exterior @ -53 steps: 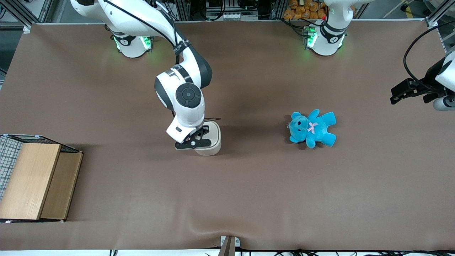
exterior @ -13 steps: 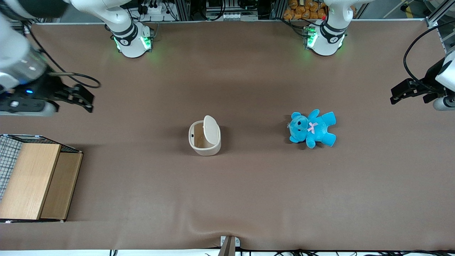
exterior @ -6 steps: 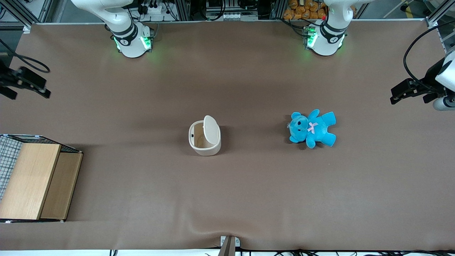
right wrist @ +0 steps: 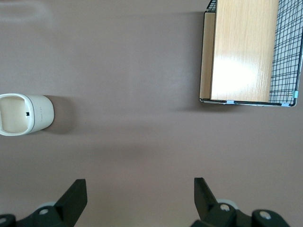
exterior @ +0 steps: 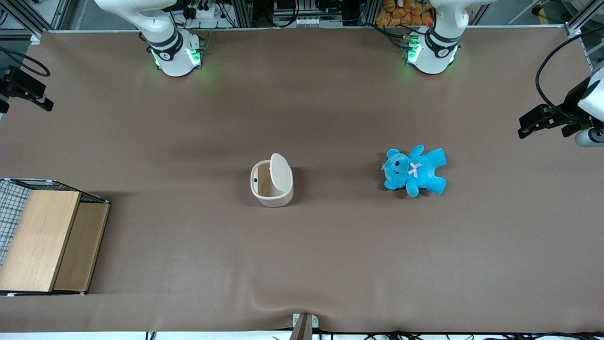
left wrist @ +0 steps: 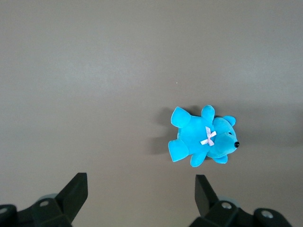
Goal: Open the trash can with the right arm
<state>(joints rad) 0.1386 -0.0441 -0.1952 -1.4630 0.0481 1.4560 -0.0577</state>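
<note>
The cream-white trash can stands mid-table with its flip lid raised upright, and the tan inside shows. It also shows in the right wrist view, seen from above with its mouth uncovered. My right gripper hangs high above the working arm's end of the table, far from the can. In the right wrist view the gripper is open and empty, with only bare table between its fingers.
A blue teddy lies toward the parked arm's end, also in the left wrist view. A wooden box with wire mesh sits at the working arm's end near the front edge; it also shows in the right wrist view.
The right arm has left the trash can, whose lid went from shut to raised. Over the last second the gripper moved on toward the working arm's table end.
</note>
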